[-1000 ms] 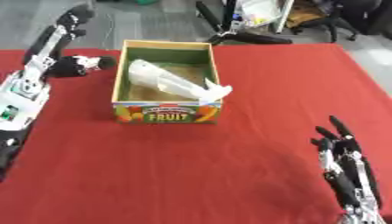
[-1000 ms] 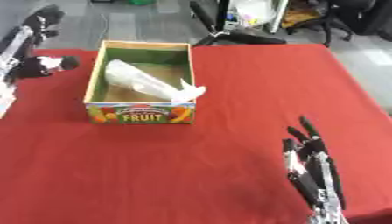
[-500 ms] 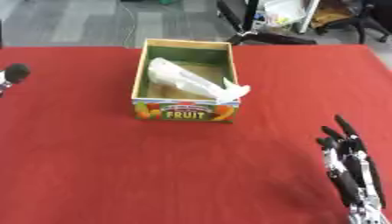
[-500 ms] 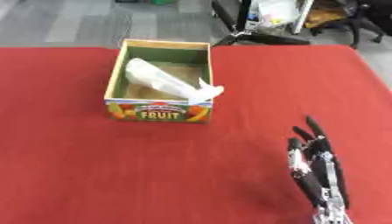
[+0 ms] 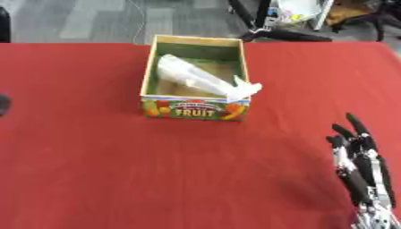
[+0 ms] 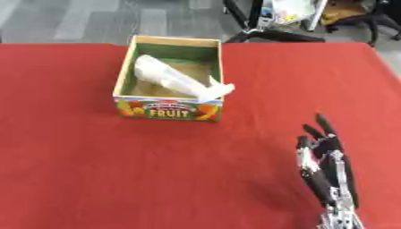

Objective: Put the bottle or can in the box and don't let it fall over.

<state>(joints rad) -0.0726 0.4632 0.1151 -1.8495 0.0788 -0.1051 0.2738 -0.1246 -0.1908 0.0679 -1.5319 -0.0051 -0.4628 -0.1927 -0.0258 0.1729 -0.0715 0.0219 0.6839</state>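
A pale, clear-looking bottle (image 5: 194, 78) — it may be plastic, though the view is too soft to be sure — lies tilted inside the box (image 5: 197, 109), its long axis running from the far-left corner toward the near-right, where one end pokes over the rim. The box front reads "FRUIT" among printed fruit pictures. Above the red surface (image 5: 117, 170), the right hand (image 5: 362, 172) hovers at the lower right, fingers straight and released, grasping nothing — the left hand is out of sight.
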